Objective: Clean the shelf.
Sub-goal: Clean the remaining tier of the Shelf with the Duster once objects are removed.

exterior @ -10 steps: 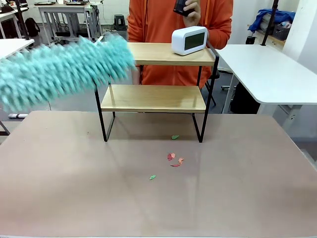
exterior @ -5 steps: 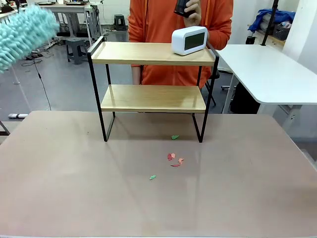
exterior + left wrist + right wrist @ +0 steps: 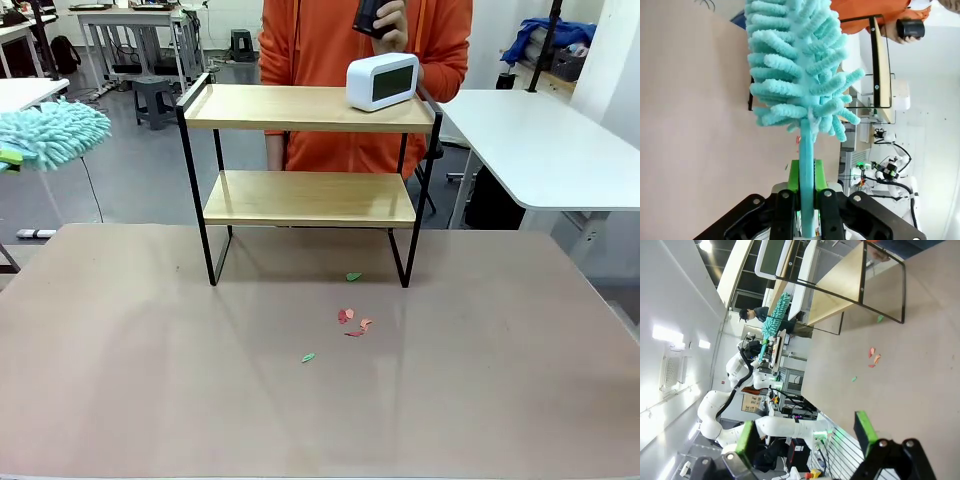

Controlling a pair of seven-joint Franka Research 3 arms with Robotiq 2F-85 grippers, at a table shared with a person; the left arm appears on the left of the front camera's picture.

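The shelf [image 3: 300, 108] is stood far-centre on the table [image 3: 150, 390], boards running left to right. Well off its left end a teal duster [image 3: 50, 133] is pinched by its handle in the left gripper [image 3: 807, 185]; the right gripper [image 3: 806, 431] is held spread, empty.

Front and rolled wrist views all share the shelf [image 3: 290, 108].
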